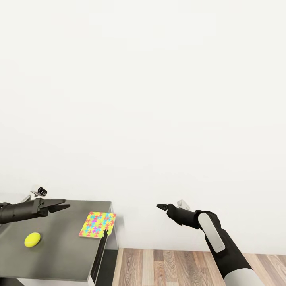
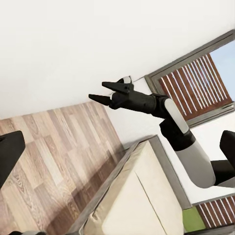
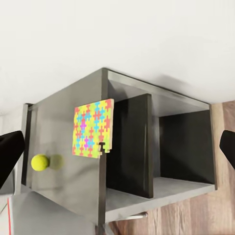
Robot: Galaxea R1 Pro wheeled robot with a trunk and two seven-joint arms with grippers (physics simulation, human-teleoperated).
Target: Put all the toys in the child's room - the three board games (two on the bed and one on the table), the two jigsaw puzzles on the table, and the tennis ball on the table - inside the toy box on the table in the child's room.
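I am reading the tennis ball [image 1: 32, 240] in the lower left of the head frame, lying below my left gripper [image 1: 65, 205], whose jaws are standing wide apart and empty, while my right gripper [image 1: 161, 206], also wide open, is hanging well off toward centre.

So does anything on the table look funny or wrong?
Yes, the puzzle looks odd. It lies right at the edge of the dark table, with one corner poking out over the side, and a piece seems missing from that edge. The ball sits fine, apart from the puzzle.
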